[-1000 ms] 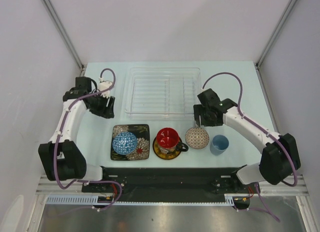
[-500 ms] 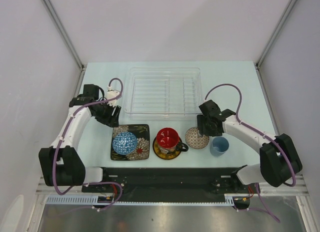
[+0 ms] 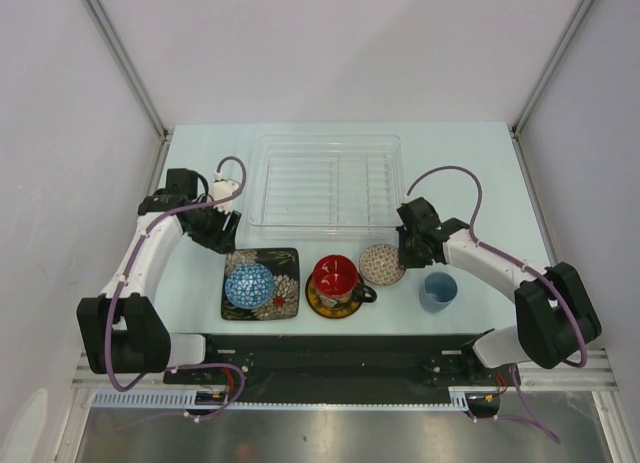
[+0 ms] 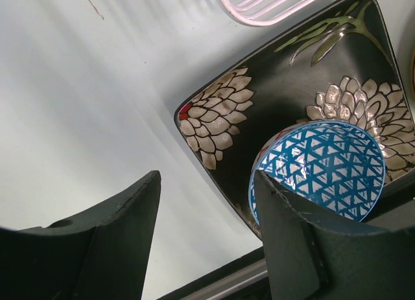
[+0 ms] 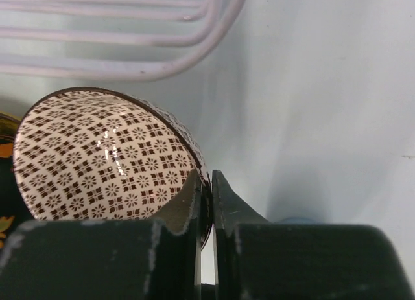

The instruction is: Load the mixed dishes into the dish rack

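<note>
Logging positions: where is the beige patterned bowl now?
Top view, right of centre: the beige patterned bowl is between the red-inside dark cup and the light blue cup, near the clear plastic dish rack, rim pinched by the right gripper.

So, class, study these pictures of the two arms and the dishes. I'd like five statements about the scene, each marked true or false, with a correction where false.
1. The right fingers are shut on the rim of the beige patterned bowl. True.
2. The blue patterned bowl lies in the dish rack. False: it sits on the black square plate, and the rack holds no dishes.
3. The left fingers are open and hold nothing. True.
4. The red-inside cup stands on bare table. False: it stands on the yellow-brown saucer.
5. The light blue cup is stacked inside the beige patterned bowl. False: it stands alone on the table.
</note>
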Tool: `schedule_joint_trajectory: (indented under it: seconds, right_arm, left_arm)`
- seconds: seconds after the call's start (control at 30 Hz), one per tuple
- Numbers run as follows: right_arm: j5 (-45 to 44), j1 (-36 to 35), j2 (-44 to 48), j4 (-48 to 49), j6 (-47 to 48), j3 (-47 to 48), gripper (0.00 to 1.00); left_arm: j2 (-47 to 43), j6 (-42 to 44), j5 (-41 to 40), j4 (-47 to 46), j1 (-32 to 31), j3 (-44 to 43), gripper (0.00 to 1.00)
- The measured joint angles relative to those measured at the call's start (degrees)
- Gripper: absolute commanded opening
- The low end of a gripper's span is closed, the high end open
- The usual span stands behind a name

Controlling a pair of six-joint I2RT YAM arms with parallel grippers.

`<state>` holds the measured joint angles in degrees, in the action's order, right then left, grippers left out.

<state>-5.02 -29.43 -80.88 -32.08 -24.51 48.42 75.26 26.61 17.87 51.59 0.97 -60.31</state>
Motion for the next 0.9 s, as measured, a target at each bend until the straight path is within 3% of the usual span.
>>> schedule_joint_trajectory:
  seconds: [0.23,0.47,0.67,0.77,0.9]
  right_arm:
    - [-0.33,1.18,1.90,-0.55,0.20,0.13,0.00]
    - [-6.60,-0.22,6.38,-12.13,1.51,9.62,0.00]
    - [-16.00,-2.80,3.52,-22.18,3.89,32.24,0.00]
    - [-29.83,-4.87,-5.95,-25.97,7.23,49.64,0.00]
    - [-42.91,-5.79,-19.06,-28.61,11.82,64.06,0.00]
  left_arm:
    - [-0.04,2.05,0.42,0.22,0.00,0.07,0.66]
    - [-0.28,4.57,0.83,1.11,0.00,0.55,0.65]
    - [1.18,4.87,1.55,1.01,0.00,0.07,0.65]
    - [1.25,4.87,1.86,0.87,0.00,0.07,0.65]
    - [1.25,4.85,1.92,0.85,0.00,-0.07,0.64]
